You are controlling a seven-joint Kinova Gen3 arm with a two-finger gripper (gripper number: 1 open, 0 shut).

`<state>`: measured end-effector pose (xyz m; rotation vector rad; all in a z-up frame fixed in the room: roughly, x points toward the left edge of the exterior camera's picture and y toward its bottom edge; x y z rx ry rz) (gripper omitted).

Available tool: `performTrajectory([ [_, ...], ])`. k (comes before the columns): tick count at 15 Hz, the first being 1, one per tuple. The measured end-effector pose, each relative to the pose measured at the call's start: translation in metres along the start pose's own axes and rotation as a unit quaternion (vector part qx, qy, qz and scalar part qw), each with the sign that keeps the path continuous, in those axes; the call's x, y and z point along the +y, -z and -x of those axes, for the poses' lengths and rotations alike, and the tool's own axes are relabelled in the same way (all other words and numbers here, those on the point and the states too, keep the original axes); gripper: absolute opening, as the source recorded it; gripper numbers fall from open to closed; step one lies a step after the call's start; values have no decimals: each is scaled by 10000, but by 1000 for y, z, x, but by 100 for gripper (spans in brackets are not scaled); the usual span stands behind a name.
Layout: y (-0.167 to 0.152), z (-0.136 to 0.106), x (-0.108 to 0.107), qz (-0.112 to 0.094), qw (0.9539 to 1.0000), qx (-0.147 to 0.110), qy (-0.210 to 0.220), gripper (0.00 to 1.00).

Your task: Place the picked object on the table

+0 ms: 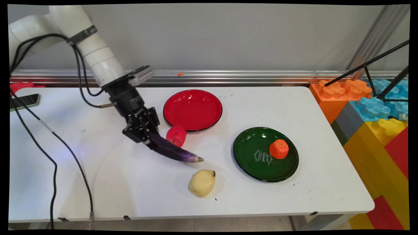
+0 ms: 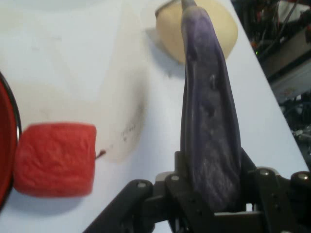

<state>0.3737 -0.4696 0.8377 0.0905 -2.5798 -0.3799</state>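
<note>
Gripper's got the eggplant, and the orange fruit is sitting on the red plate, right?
Not quite. The gripper does hold the eggplant, but the orange fruit sits on the green plate, as the main view shows. The red plate holds nothing.

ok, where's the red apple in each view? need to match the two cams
Main view: the red apple lies centre-left on the white table, by the red plate's near rim, right behind the purple eggplant held in the gripper.
Hand view: red apple at lower left, beside the red plate's rim.
Shared landmark: the yellow pear, beyond the eggplant's tip.
</note>
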Motion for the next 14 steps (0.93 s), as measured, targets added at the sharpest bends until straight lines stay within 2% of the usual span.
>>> performTrajectory([
  [8, -23, 38, 1, -107, 9997, -174, 111, 0],
  [9, -26, 41, 1, -122, 9997, -178, 128, 100],
  [14, -34, 48, -3, -183, 9995, -159, 199, 100],
])
